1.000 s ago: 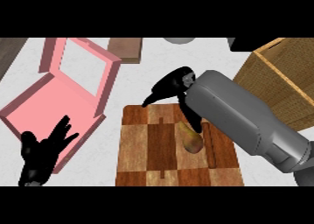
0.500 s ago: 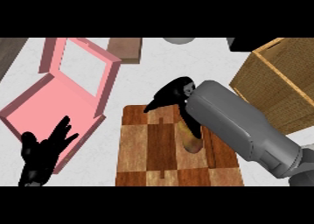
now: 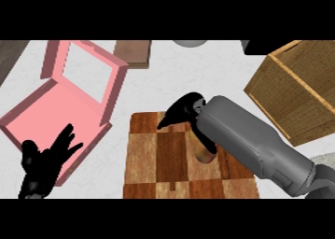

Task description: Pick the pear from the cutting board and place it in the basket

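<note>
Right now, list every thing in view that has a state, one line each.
pear: lying on the cutting board, partly hidden by the right hand's thumb, not held.
cutting board: flat on the counter.
basket: holds no pear.
pink box: lid open.
right hand: over the board's far edge, fingers relaxed.
left hand: open, resting at lower left.

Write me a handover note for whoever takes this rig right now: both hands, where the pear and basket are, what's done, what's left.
Right hand: over the far edge of the checkered wooden cutting board, fingers pointing down; nothing visibly held.
Left hand: open, resting at the lower left over the open pink box.
Tan pear: lying on the board, partly hidden under the right hand's thumb.
Woven wicker basket: at the right; no pear visible in it.
Done: nothing yet.
Left: grasp the pear, lift it, carry it right, place it in the basket.
</note>
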Robot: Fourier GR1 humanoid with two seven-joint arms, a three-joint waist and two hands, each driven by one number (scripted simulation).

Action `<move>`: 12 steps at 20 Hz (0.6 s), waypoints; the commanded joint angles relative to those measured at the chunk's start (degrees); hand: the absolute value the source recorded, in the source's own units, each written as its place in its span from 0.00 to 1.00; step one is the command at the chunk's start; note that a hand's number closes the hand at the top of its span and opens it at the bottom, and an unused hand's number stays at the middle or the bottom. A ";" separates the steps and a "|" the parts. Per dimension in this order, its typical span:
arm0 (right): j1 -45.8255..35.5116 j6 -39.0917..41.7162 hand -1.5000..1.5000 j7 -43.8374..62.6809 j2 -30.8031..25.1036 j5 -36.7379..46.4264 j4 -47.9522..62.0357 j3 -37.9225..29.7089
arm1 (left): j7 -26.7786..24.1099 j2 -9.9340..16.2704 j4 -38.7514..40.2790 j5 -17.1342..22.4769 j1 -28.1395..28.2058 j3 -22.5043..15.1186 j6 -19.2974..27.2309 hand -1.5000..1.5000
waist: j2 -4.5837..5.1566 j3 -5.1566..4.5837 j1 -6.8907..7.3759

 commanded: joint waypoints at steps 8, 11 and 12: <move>2.29 -1.26 0.00 -5.58 -0.07 5.26 3.05 1.40 | 4.15 -1.44 2.10 -1.54 0.94 -1.52 -0.31 0.50 | 0.53 -0.75 0.14; 2.12 -2.68 0.00 -8.77 -2.00 6.62 3.41 1.28 | 4.28 -1.03 4.17 -1.24 -1.18 0.18 -0.50 0.50 | 0.59 -0.76 -0.05; 3.32 -1.24 0.00 -5.17 0.09 5.67 1.37 -0.21 | 0.33 -0.57 3.28 -1.38 2.97 -0.23 -2.53 0.50 | 0.32 -0.78 -0.19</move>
